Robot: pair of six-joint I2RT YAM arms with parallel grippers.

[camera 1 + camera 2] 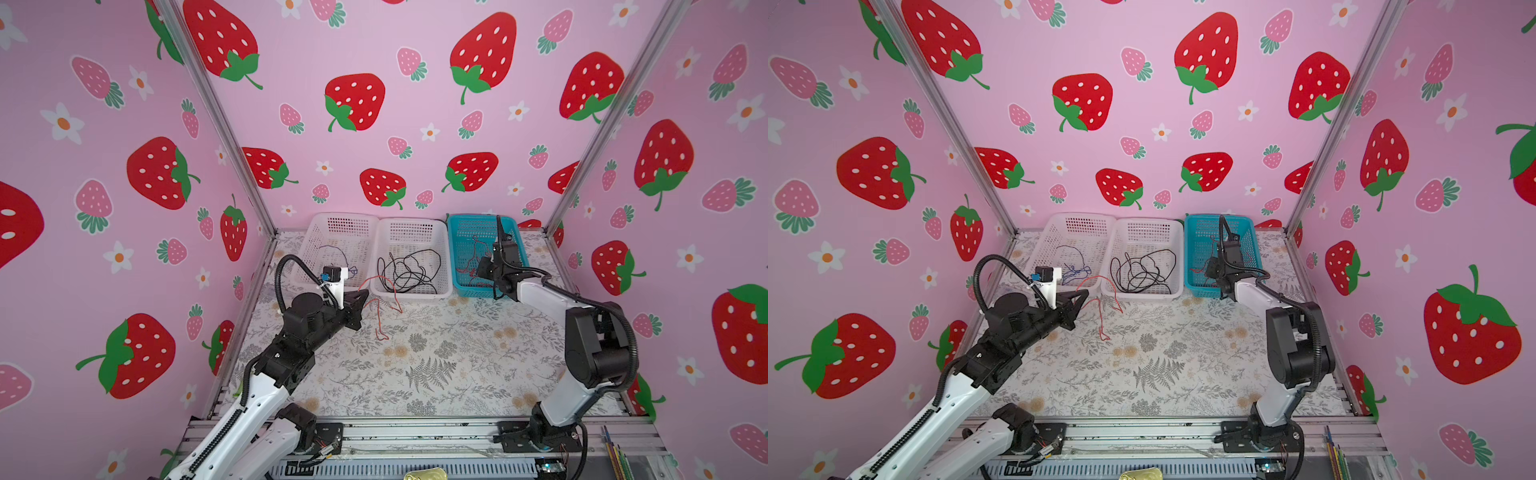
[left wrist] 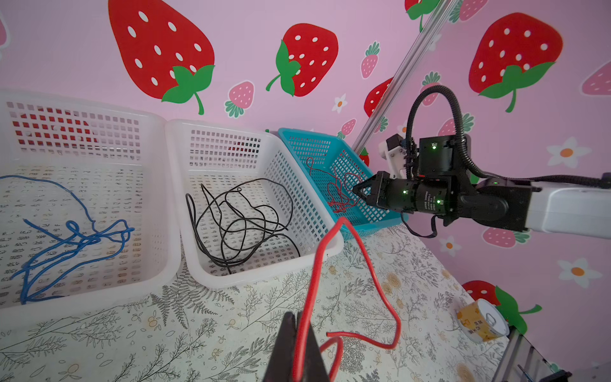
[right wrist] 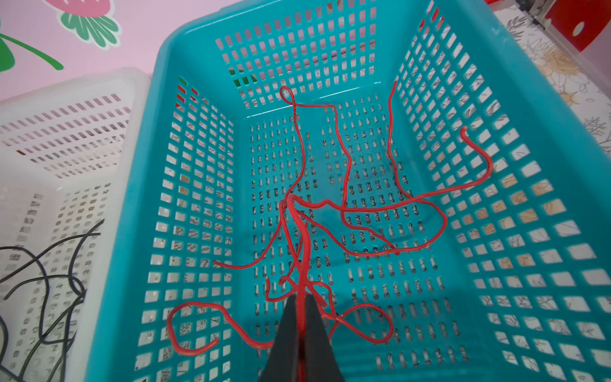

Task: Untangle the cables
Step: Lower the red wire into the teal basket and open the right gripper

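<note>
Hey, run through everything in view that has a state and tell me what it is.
left end effector, shut on the red cable
right end effector, shut on the red bunch
red cable, bent in a loop, partly raised
red bunch, tangled, in the teal basket
blue cable, knotted, in a white basket
black cable, tangled, in the middle basket

Thin blue, black, red cables point(image 2: 243, 228), separated

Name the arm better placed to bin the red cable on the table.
Left: left tool is shut on that red cable; right tool grips a red bunch in the blue basket.
</note>
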